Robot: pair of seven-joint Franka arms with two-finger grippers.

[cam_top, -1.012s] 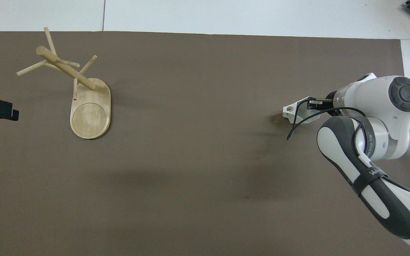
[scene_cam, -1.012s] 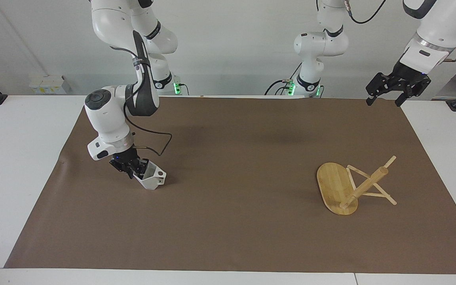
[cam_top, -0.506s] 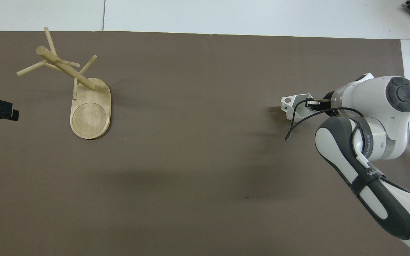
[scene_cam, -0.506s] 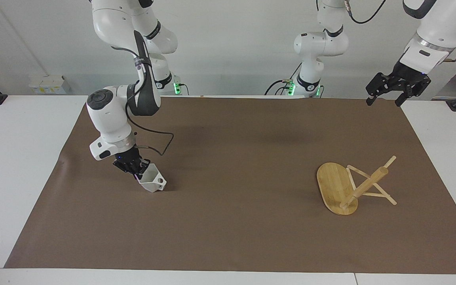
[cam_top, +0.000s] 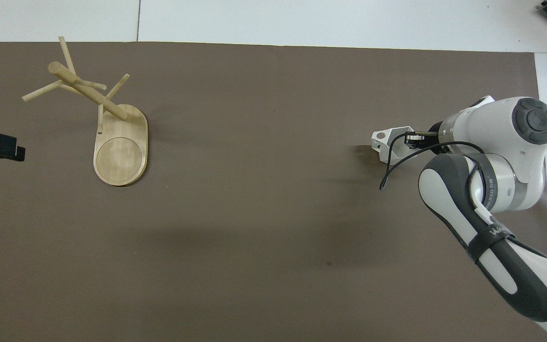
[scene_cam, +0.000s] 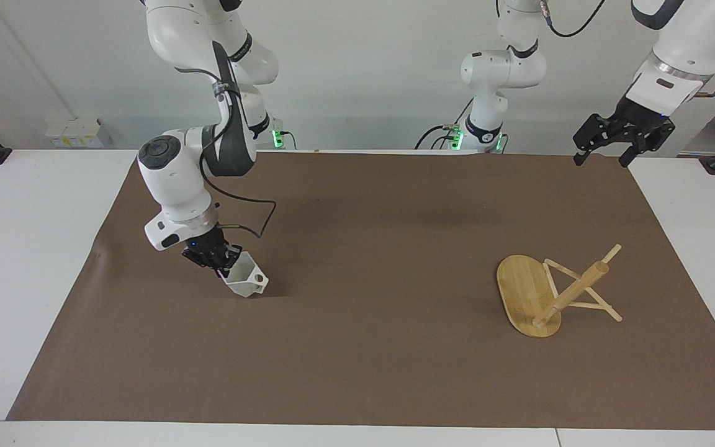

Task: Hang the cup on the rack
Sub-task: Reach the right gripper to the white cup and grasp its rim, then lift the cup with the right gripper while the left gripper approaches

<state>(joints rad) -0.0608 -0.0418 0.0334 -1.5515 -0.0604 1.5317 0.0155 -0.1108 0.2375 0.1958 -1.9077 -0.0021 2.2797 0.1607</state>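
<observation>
Cup (scene_cam: 245, 277) clamped at its rim by right gripper (scene_cam: 220, 263), tilted. Carry should be kept level, handle hole aimed at a rack (scene_cam: 553, 288) peg. Left gripper (scene_cam: 606, 149) waits, spread, nothing held.

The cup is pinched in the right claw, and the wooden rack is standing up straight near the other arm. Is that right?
Yes, that is right. The rack is standing up straight, its oval base flat on the mat and its post and pegs rising above it, as the facing view shows. The rest holds: the right claw does pinch the cup, and the rack lies toward the left arm's end.
</observation>
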